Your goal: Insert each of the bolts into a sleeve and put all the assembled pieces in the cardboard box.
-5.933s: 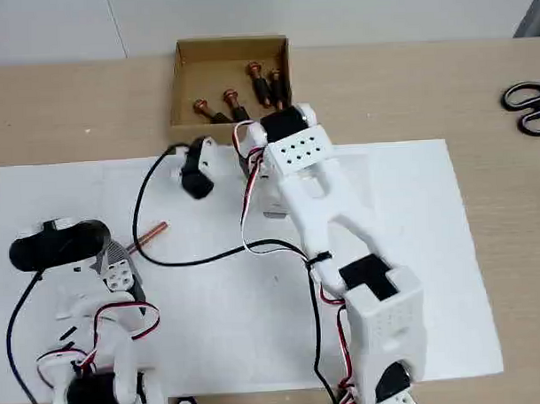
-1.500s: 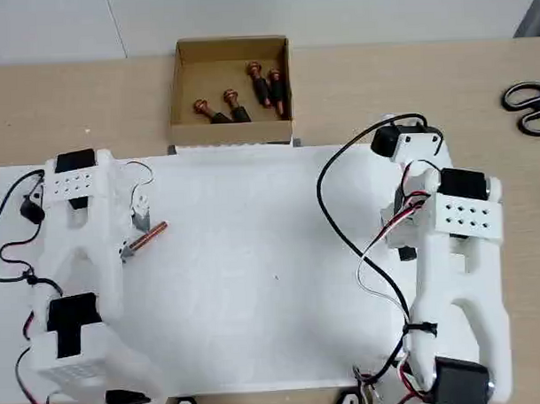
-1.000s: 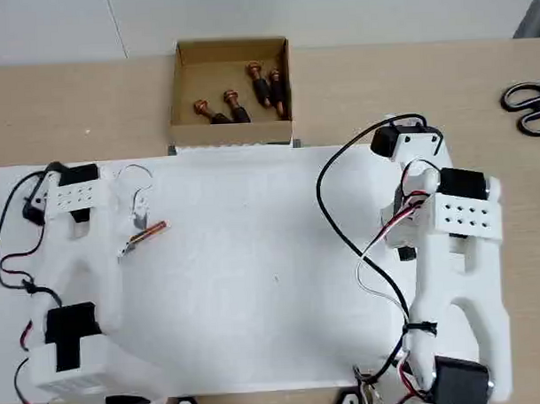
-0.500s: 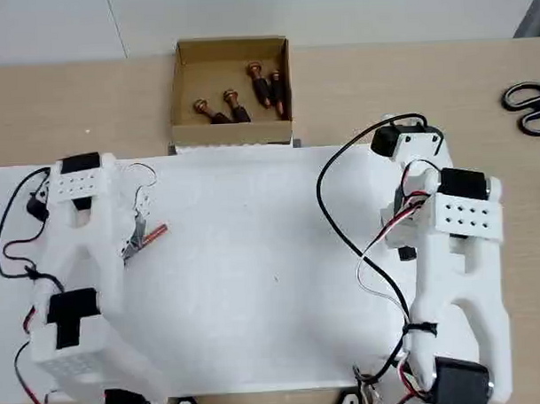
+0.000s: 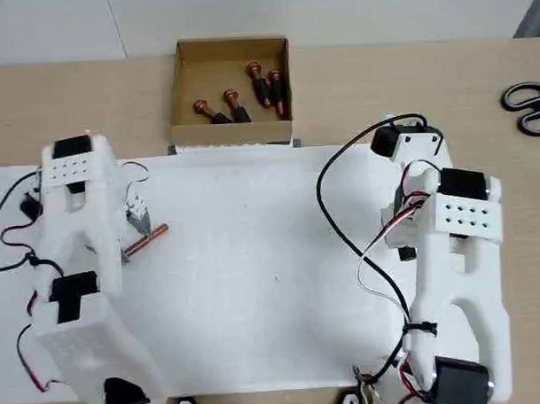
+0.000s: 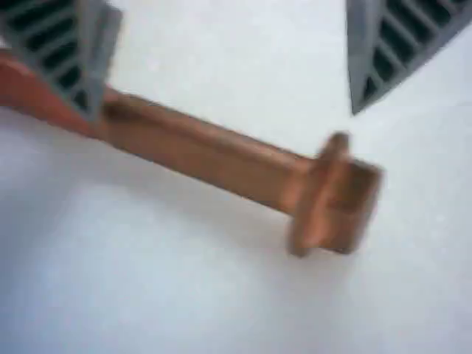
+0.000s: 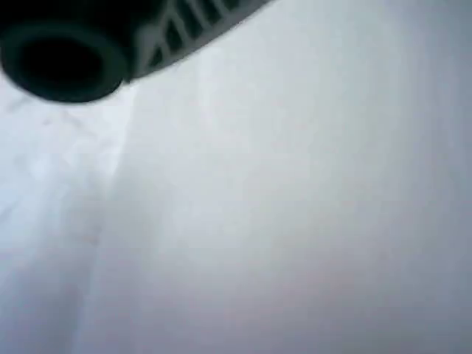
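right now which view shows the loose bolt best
Left wrist view: the bolt lies close up on the paper, shaft and flanged head plain, between the fingers of the open left hand. The high view shows it as a small bar.

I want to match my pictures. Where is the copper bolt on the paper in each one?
High view: the copper bolt lies on the white paper, left side, by the left arm's fingers.
Left wrist view: copper bolt between the grey fingers.
Right wrist view: white paper beneath a dark round thing.
Shared landmark: the white paper.
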